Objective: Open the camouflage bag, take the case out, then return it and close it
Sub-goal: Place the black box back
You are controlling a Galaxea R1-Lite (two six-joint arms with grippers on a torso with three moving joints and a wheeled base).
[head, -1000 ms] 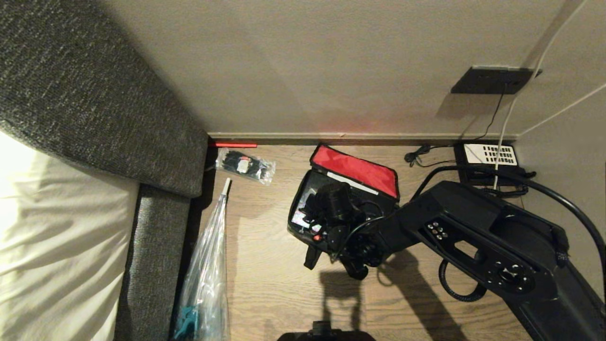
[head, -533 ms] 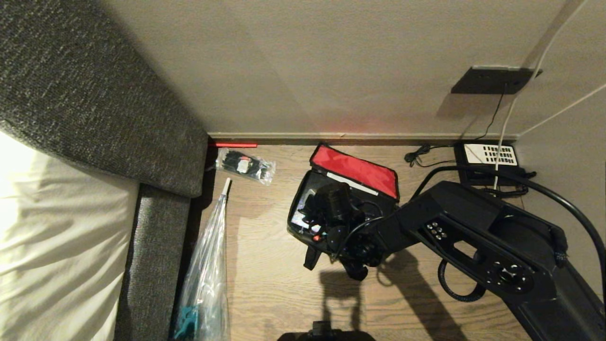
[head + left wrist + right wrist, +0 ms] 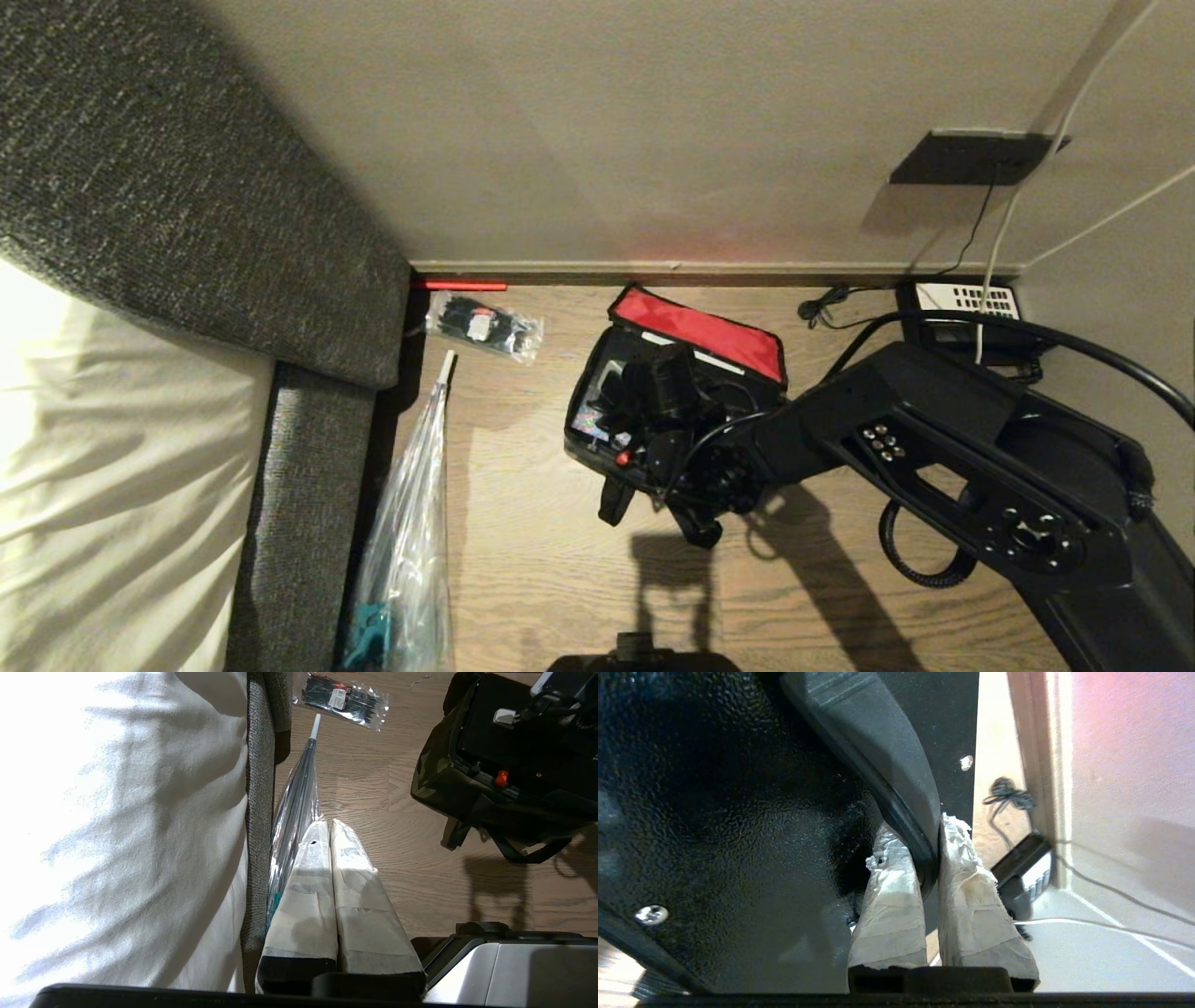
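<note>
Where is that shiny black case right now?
In the head view the case sits inside the open camouflage bag on the wooden floor, right of centre near the wall. The right end effector is clamped on its handle.

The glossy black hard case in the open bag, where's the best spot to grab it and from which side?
By its black handle, from above through the camouflage bag's open top: it arches clear of the glossy black hard case, and the right gripper already pinches it.

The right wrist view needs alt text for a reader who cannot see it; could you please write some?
The right gripper, its fingers wrapped in pale tape, is shut on the handle of the glossy black case. Beyond lie the floor, a coiled cord and the wall's base.
</note>
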